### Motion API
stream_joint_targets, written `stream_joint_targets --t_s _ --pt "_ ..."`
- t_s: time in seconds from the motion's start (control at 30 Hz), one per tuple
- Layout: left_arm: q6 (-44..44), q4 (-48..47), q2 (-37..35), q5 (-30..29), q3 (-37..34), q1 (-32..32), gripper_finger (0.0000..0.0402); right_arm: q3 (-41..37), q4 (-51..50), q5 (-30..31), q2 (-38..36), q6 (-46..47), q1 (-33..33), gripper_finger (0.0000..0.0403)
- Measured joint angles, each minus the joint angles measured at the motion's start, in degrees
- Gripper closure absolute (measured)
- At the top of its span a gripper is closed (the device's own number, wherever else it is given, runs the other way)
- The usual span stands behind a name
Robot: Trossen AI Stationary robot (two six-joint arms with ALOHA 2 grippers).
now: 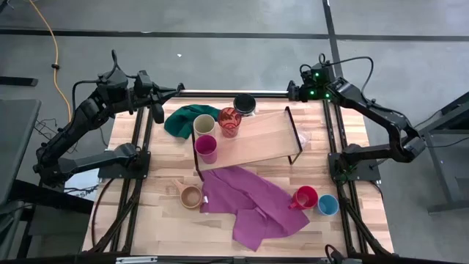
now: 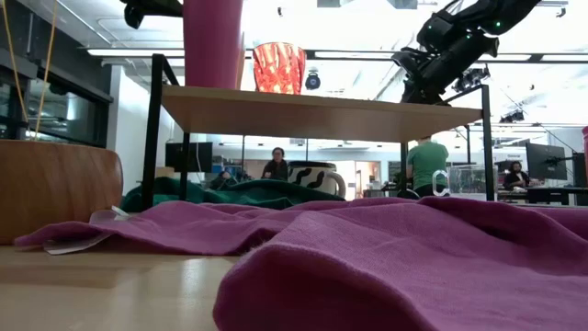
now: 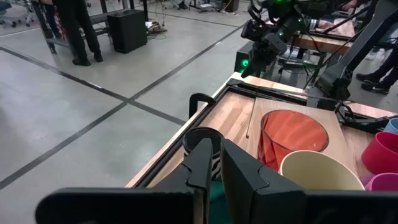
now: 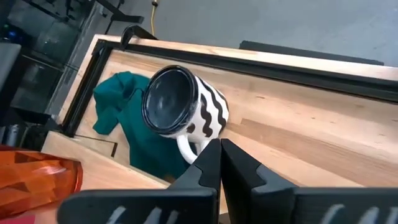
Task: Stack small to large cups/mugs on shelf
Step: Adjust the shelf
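I'd take the stiff, fragile striped mug [image 4: 185, 107] by its handle; both end effectors [image 4: 219, 160] are shut, empty.

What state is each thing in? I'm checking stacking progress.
Magenta cup: upright, on shelf.
Red glass cup: upright, on shelf.
Cream cup: upright, at shelf's left end.
Striped mug: upright, on table.
Wooden cup: upright, on table.
Red mug: upright, on table.
Blue cup: upright, on table.
Purple cloth: crumpled.
Green cloth: crumpled.
Left tool: shut, empty.
Right tool: shut, empty.
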Motion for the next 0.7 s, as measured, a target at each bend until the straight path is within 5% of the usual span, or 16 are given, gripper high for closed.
stream_joint_targets --t_s 0.7 --pt "0.7 -0.2 0.0 0.7 0.0 0.0 0.0378 0.0 -5.0 0.5 0.0 1.1 3.8 0.0403"
